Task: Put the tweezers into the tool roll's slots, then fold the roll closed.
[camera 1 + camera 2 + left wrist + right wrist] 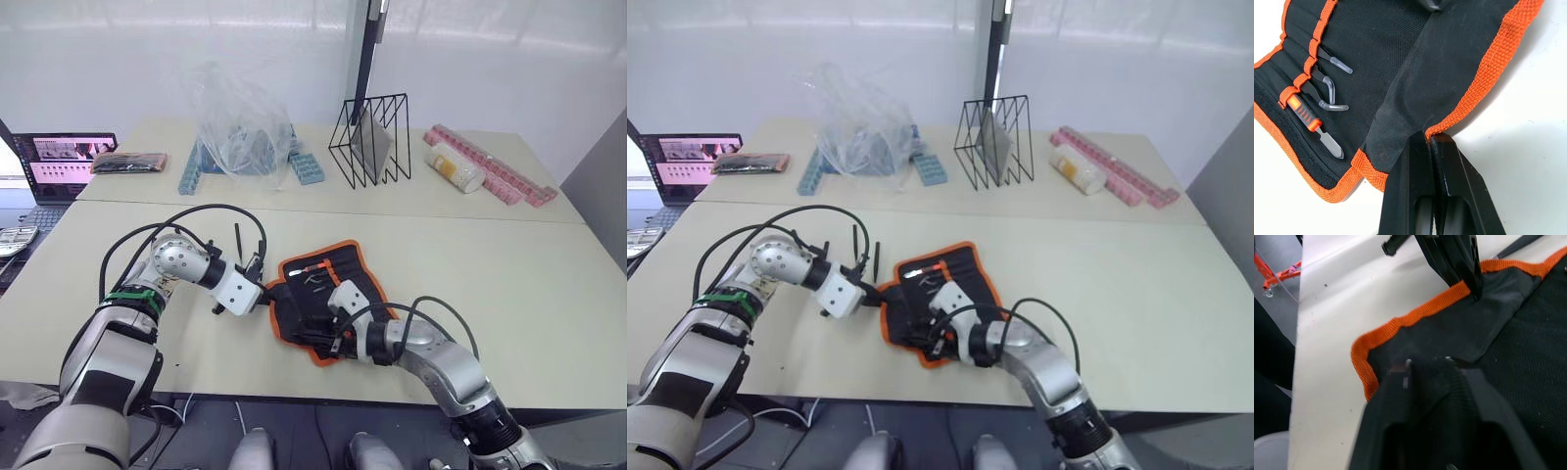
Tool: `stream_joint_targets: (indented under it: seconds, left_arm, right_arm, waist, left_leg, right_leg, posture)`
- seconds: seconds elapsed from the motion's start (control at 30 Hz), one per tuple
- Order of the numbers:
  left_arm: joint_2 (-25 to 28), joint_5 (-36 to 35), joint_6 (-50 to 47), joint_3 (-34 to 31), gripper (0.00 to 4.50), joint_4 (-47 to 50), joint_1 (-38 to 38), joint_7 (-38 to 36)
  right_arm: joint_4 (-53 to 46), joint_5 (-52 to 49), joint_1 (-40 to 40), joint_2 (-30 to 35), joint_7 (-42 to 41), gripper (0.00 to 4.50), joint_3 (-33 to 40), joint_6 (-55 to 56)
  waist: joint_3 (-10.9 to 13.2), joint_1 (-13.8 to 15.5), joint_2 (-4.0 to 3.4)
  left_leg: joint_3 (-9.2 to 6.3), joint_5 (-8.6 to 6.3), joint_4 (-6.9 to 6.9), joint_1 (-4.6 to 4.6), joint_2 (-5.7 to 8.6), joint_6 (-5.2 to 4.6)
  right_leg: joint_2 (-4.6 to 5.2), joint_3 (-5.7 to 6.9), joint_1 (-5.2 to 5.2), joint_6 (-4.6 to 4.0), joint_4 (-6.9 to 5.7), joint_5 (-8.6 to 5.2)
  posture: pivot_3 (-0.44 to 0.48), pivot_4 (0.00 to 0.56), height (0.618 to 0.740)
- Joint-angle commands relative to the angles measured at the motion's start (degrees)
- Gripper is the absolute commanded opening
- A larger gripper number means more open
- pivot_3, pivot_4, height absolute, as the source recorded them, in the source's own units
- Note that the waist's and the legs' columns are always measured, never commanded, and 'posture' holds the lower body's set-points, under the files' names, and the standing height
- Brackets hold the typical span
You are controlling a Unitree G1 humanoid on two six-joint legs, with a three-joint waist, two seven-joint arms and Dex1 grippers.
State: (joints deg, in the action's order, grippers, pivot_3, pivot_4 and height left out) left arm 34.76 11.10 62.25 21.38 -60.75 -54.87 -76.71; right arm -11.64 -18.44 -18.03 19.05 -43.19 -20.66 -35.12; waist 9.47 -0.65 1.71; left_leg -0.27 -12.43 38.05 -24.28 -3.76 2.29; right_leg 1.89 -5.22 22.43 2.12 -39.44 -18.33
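1. The tool roll (328,294) lies opened out on the bench (509,284), near its front edge, between the two arms
2. Tools are seen seated in the slots (1305,81) along one orange-bound edge: two or three slim tweezers (1327,95) with pale tips, and one orange-handled tool (1308,120) beside them; whether all five tweezers are stowed cannot be told from these pictures
3. Two thin dark sticks (869,257) are seen just beyond the left claw; whether they are loose tweezers on the bench or parts of the arm cannot be told
4. The loading step is judged to be largely done, and the folding step to be under way: one flap of the roll is lifted and creased along a diagonal, but the roll is not yet closed and the strap is not fastened
5. The left claw (1428,138) is closed on the orange binding at the roll's left edge, its two fingertips pinched together on the fabric where the binding dips
6. The right claw (331,333) rests on the near corner of the roll, its fingers down on the black fabric; whether it is gripping the cloth or merely pressing on it cannot be told
7. The roll is thus held at two places, its left edge in one claw and its near corner under the other, with the filled slots lying on the far side, away from both
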Motion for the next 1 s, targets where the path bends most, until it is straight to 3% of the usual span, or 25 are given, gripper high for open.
stream_joint_targets:
  seconds: [0.03, 0.07, 0.3, 0.4, 0.53, 0.63, 0.67, 0.8, 1.0]
  left_arm:
    - [1.0, 0.6, -0.4, 0.6, 0.0, -0.4, -0.4, 0.1]
    - [1.0, 0.5, -0.6, 0.5, 0.0, -0.3, -0.4, 0.0]
    - [2.2, -8.6, -9.6, -0.9, 2.19, 5.8, 1.8, -11.0]
    - [4.0, -14.0, -22.8, -1.9, 3.18, 12.2, 3.3, -15.4]
    - [9.7, -28.8, -55.6, -0.1, 4.49, 27.2, 5.5, -15.8]
    - [9.9, -35.5, -71.7, -4.0, 4.49, 32.3, 6.1, -15.8]
    - [9.3, -36.2, -75.0, -5.5, 4.26, 33.3, 6.4, -15.2]
    - [6.8, -36.1, -80.9, -8.5, 3.01, 36.3, 8.7, -10.9]
    - [0.8, -30.5, -77.9, -9.3, 0.98, 34.1, 11.0, -2.6]
  right_arm:
    - [1.3, 2.4, -0.2, -0.2, 0.2, 0.03, -1.7, 2.1]
    - [1.9, 3.1, -0.2, -0.2, 0.2, 0.03, -2.2, 2.4]
    - [4.2, 5.3, 0.4, 0.2, -0.6, 0.0, -4.1, 1.2]
    - [4.6, 5.3, 0.2, 0.2, -0.8, 0.0, -4.3, 0.9]
    - [5.1, 5.4, -0.1, 0.4, -1.3, 0.0, -4.6, 0.7]
    - [5.5, 5.4, -0.3, 0.4, -1.7, 0.0, -4.8, 0.7]
    - [5.5, 5.4, -0.4, 0.4, -1.8, 0.0, -4.8, 0.7]
    - [5.6, 5.4, -0.5, 0.5, -2.2, 0.0, -4.8, 0.7]
    - [5.4, 5.3, -0.9, 0.7, -3.3, 0.0, -5.3, 0.4]
  waist:
    - [0.0, 0.0, 0.0]
    - [0.0, -0.1, 0.0]
    - [0.0, -0.2, -0.01]
    - [0.0, -0.3, -0.01]
    - [0.0, -0.5, 0.0]
    - [0.0, -0.4, -0.02]
    - [0.0, -0.4, -0.02]
    - [0.0, -0.4, -0.03]
    - [0.0, -0.3, -0.03]
  left_leg:
    - [0.0, 0.0, 0.0, 0.01, 0.0, 0.0]
    - [0.0, 0.0, 0.0, 0.02, -0.01, 0.0]
    - [0.0, 0.0, 0.0, 0.05, -0.01, 0.0]
    - [-0.01, 0.0, 0.0, 0.06, -0.05, 0.0]
    - [-0.08, 0.0, 0.0, 0.02, -0.11, 0.0]
    - [-0.19, 0.0, 0.01, 0.03, -0.1, 0.0]
    - [-0.2, 0.0, 0.02, 0.11, -0.1, 0.0]
    - [-0.2, 0.0, 0.02, 0.14, -0.1, 0.0]
    - [-0.22, 0.0, 0.02, 0.12, -0.11, 0.0]
  right_leg:
    - [0.0, 0.0, 0.0, 0.0, -0.02, 0.0]
    - [0.0, 0.0, 0.0, 0.0, -0.02, 0.0]
    - [-0.01, 0.01, -0.02, 0.0, -0.06, 0.0]
    - [-0.04, 0.01, -0.02, 0.0, -0.08, 0.0]
    - [-0.1, 0.02, 0.0, 0.0, -0.14, -0.01]
    - [-0.12, 0.04, -0.05, 0.01, -0.16, -0.01]
    - [-0.11, 0.06, -0.13, 0.01, -0.15, -0.02]
    - [-0.13, 0.07, -0.14, 0.0, -0.14, -0.02]
    - [-0.14, 0.07, -0.12, -0.02, -0.14, -0.01]
  posture:
    - [0.0, 0.15, 0.705]
    - [0.0, 0.15, 0.705]
    - [0.0, 0.15, 0.705]
    - [0.0, 0.15, 0.705]
    - [0.0, 0.15, 0.705]
    - [0.0, 0.15, 0.705]
    - [0.0, 0.15, 0.705]
    - [0.0, 0.15, 0.705]
    - [0.0, 0.15, 0.705]
